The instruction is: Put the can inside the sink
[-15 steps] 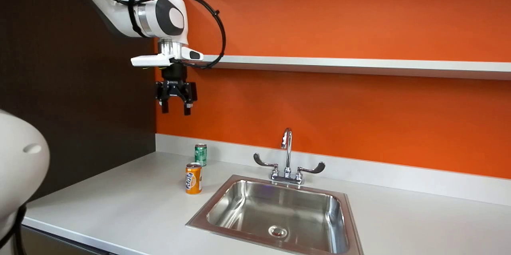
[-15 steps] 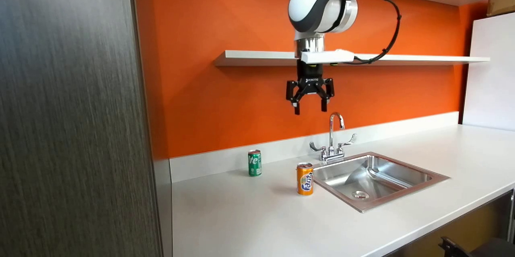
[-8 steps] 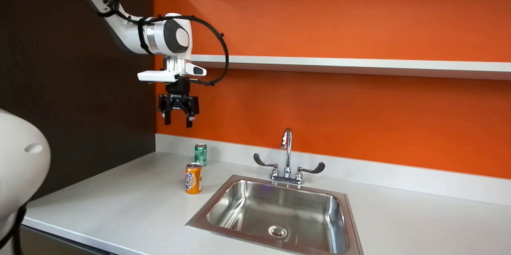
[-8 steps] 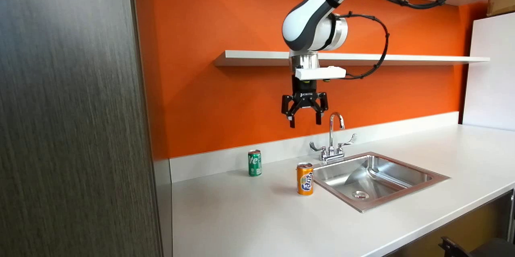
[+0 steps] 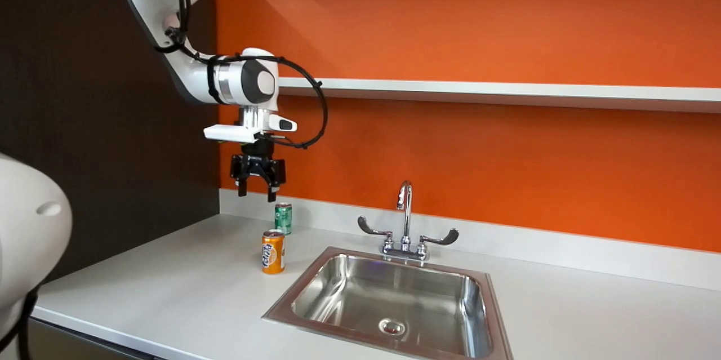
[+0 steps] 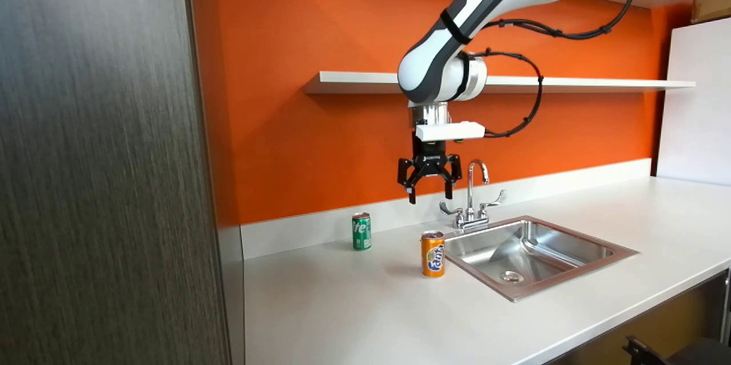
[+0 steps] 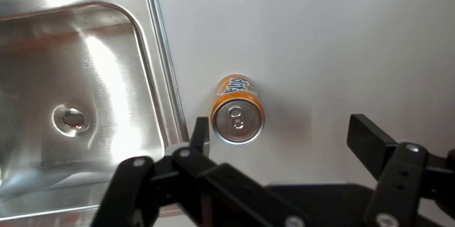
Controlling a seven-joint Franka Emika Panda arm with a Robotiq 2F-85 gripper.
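The orange can (image 5: pixel 274 253) stands upright on the counter beside the sink, and it shows in both exterior views (image 6: pixel 433 256). In the wrist view the can (image 7: pixel 238 120) is seen from above, its metal top nearer the left finger (image 7: pixel 201 133). My gripper (image 5: pixel 257 196) is open, empty and pointing down, well above the can; it also shows in an exterior view (image 6: pixel 430 199) and the wrist view (image 7: pixel 279 122). The steel sink (image 5: pixel 315 270) has a round drain and also shows in an exterior view (image 6: pixel 497 282) and at the left of the wrist view (image 7: pixel 161 77).
A green can (image 5: pixel 283 218) stands behind the orange can near the backsplash, also in an exterior view (image 6: pixel 361 232). A chrome faucet (image 5: pixel 405 213) with two handles rises at the sink's rear edge. A white shelf (image 5: pixel 507 89) runs along the orange wall. A dark panel (image 6: pixel 103 159) borders the counter.
My gripper has moved down, staying open, and comes closer to the orange can's height. In the exterior views it also shifts slightly sideways. The cans have not moved.
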